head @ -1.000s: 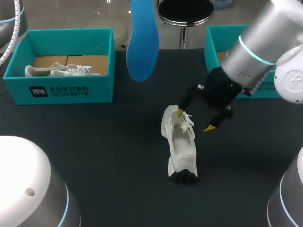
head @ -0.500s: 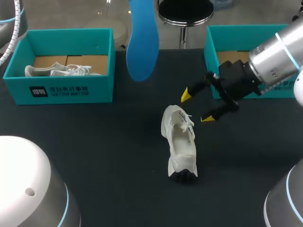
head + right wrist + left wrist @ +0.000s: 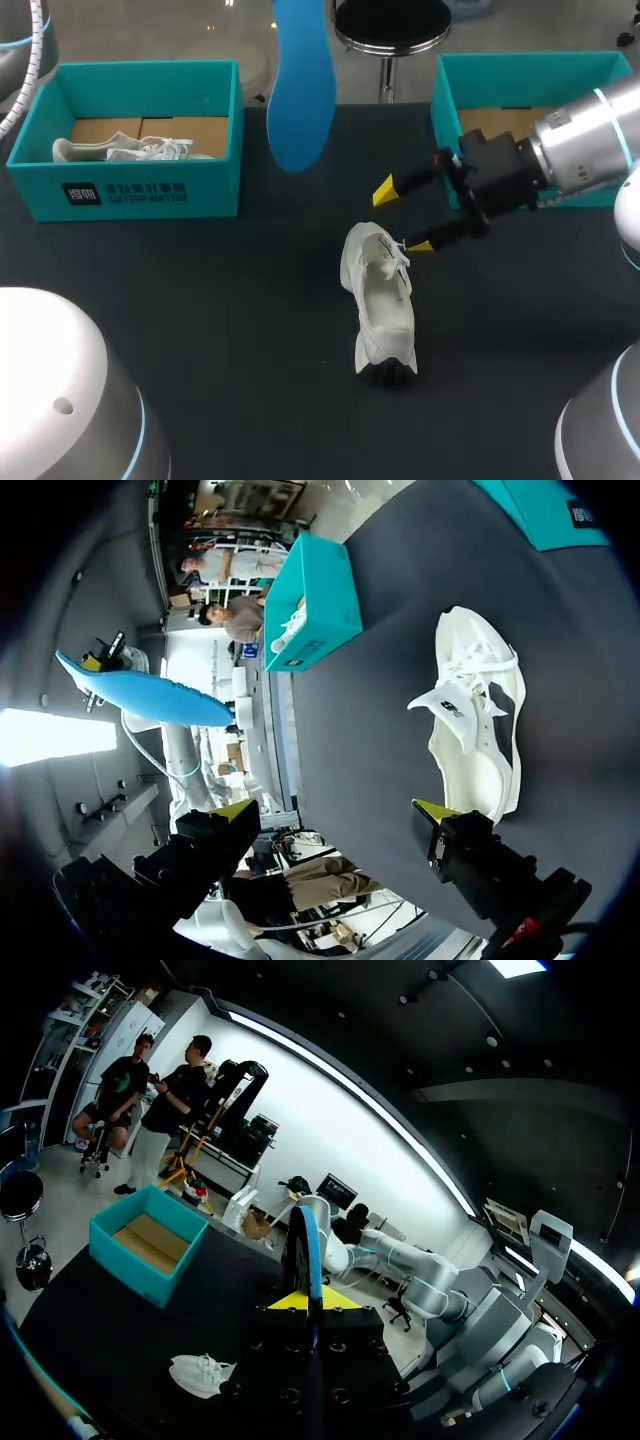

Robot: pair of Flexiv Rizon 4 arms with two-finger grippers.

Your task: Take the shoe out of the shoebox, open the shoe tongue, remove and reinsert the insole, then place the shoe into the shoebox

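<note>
A white shoe (image 3: 381,300) lies on the dark table, its tongue pulled up and its heel toward me. My right gripper (image 3: 402,217) hangs open just beyond the shoe's toe end, touching nothing. In the right wrist view the shoe (image 3: 475,730) lies ahead of the open right gripper (image 3: 335,810). A blue insole (image 3: 303,85) hangs in the air over the table's far middle. The left wrist view shows my left gripper (image 3: 305,1300) shut on that insole (image 3: 308,1245), seen edge-on, with the shoe (image 3: 200,1373) far below.
A teal shoebox (image 3: 150,190) at the far left holds another white shoe (image 3: 130,150). A second teal shoebox (image 3: 520,65) stands at the far right, behind my right arm. My arms' pale bases fill the near corners.
My right gripper has drawn back from the shoe's tongue, rising to the right and turning so its fingers point left. The shoe and the held insole have not moved.
</note>
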